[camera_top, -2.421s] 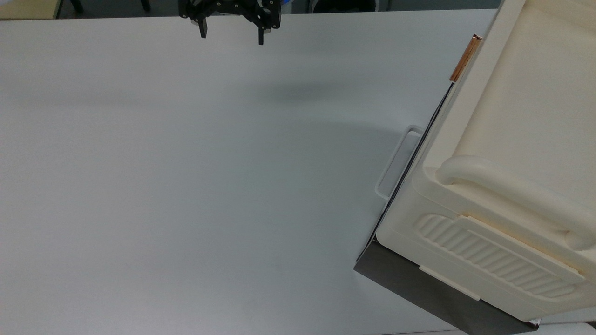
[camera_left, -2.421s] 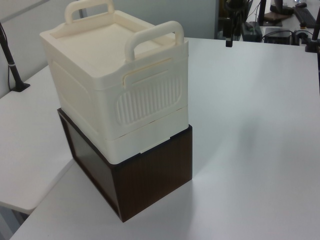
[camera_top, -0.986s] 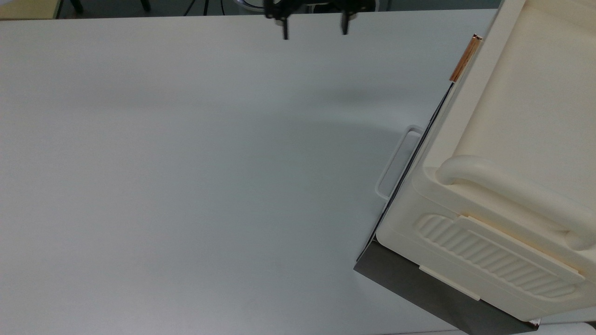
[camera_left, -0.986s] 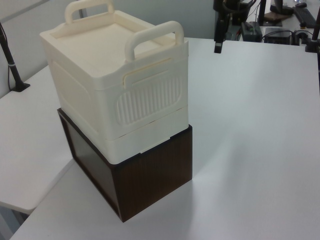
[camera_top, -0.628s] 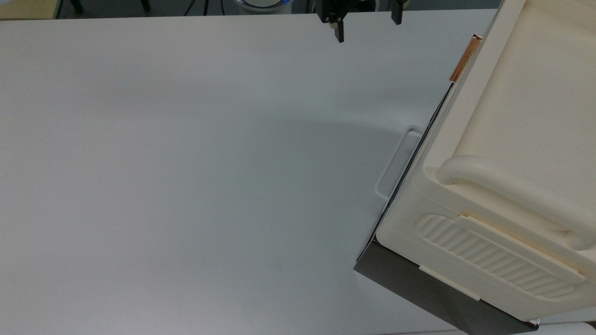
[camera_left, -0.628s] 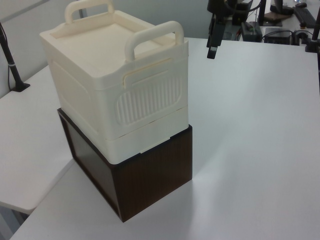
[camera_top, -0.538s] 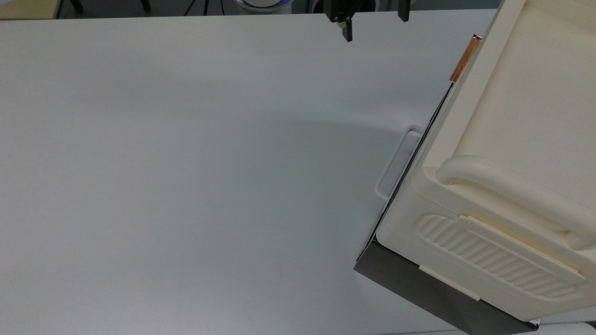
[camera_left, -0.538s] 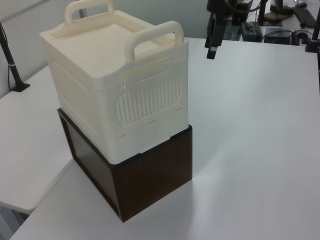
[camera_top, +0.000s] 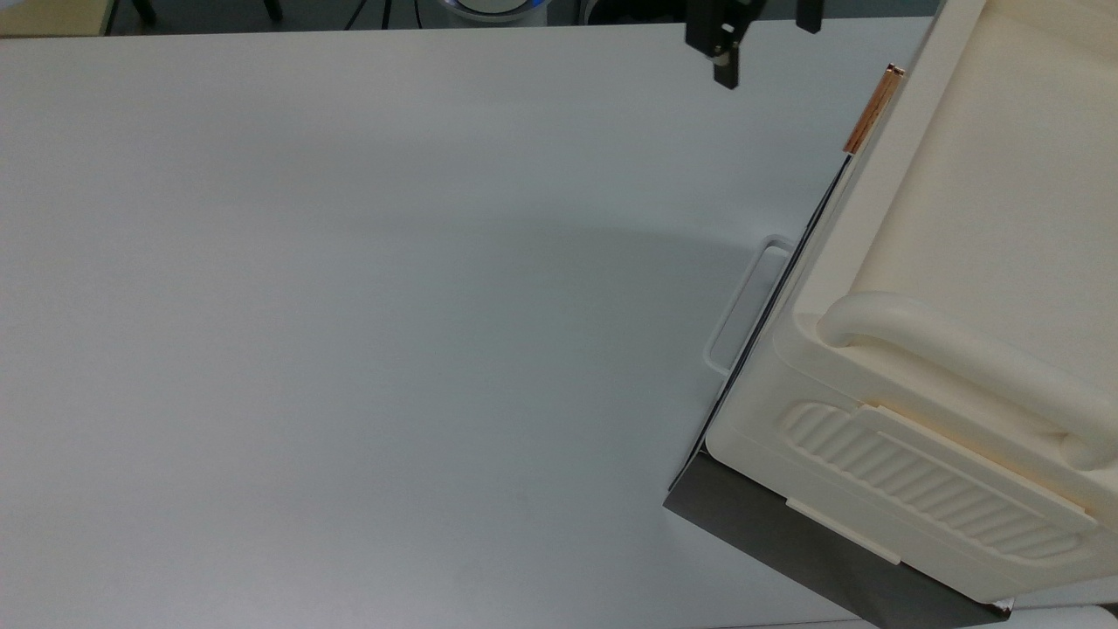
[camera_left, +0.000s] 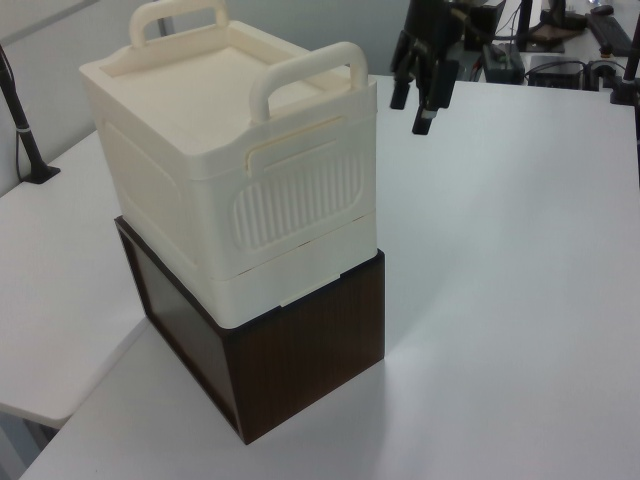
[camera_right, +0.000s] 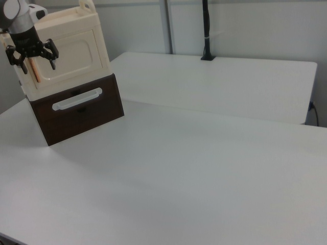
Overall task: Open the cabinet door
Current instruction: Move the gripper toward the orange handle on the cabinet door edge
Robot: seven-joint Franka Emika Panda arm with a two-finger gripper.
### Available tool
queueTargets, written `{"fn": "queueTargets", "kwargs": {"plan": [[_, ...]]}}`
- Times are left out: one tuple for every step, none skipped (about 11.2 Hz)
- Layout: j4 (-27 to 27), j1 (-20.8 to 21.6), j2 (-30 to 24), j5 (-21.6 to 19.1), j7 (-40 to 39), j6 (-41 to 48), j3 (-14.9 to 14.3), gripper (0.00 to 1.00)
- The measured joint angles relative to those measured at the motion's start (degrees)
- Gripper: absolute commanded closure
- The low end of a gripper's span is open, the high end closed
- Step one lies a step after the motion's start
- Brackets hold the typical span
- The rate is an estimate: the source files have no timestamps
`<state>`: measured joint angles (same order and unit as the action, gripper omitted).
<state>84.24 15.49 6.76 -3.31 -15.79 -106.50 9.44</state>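
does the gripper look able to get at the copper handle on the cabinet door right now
Probably yes. The gripper hangs open in front of the cabinet door, close to the copper handle. Nothing stands between them, and the white table around the cabinet leaves the approach free.

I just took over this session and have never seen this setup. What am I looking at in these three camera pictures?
The black claw is the gripper of a robot arm, its two fingers open and holding nothing. Three fixed cameras watch it: the top view looks down on the white table, and the left view and the right view look across it from opposite sides. On the table stands a cream plastic cabinet on a dark brown base. The right view shows the cabinet door, shut, with a copper-coloured bar handle at one end. The gripper hangs close to that handle. The white loop handle below belongs to the base.
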Motion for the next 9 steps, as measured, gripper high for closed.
{"fn": "queueTargets", "kwargs": {"plan": [[0.0,0.0,0.5,0.0,-1.4,-2.3,0.7,0.00],[0.0,0.0,1.1,0.0,-2.8,-4.0,1.1,0.00],[0.0,0.0,1.8,-0.1,-4.6,-5.4,1.4,0.00],[0.0,0.0,2.5,-0.2,-6.3,-6.5,2.0,0.00],[-0.1,0.0,3.0,-0.2,-7.4,-7.1,2.6,0.05],[-0.5,0.0,3.2,-0.2,-8.4,-7.3,2.9,0.10],[-0.9,0.0,3.2,-0.2,-8.9,-7.3,3.2,0.15],[-1.2,0.0,3.2,-0.2,-9.7,-7.3,3.7,0.19],[-1.3,0.0,3.2,-0.2,-10.7,-7.3,4.1,0.22]]}}
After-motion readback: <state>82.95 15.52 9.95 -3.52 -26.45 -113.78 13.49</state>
